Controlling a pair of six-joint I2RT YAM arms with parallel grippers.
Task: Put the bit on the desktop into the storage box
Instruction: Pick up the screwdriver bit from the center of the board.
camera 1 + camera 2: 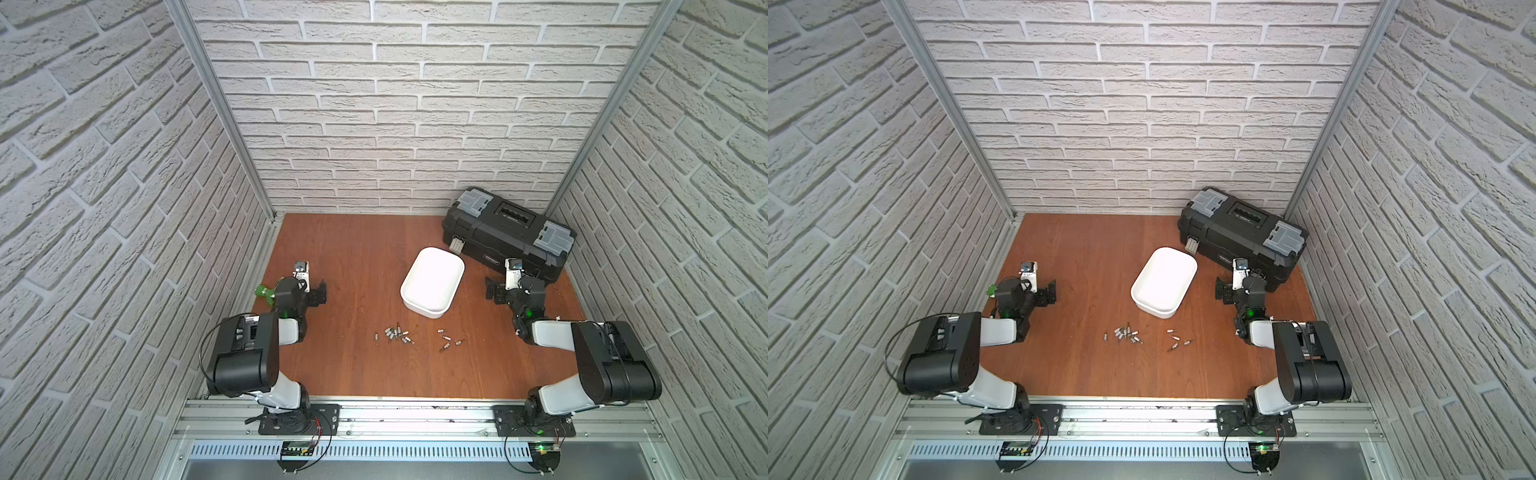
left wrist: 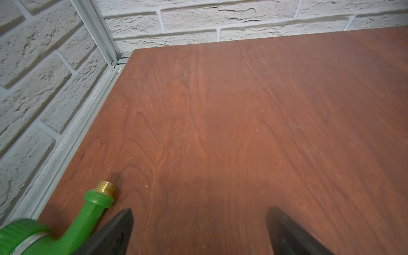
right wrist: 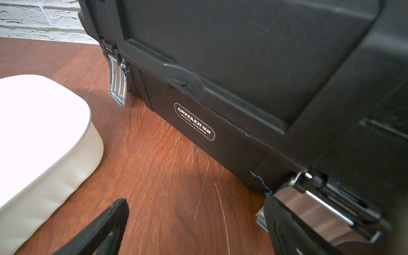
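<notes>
My left gripper (image 2: 198, 218) and right gripper (image 3: 196, 209) both stand wide, nothing between the fingers. The bits (image 1: 395, 334) lie scattered on the desktop (image 1: 353, 374), near the storage box (image 1: 422, 309) on its side toward my bases. My right gripper is beside the box and my left well apart from it.

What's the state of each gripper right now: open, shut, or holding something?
Left gripper: open, holding nothing.
Right gripper: open, holding nothing.
</notes>
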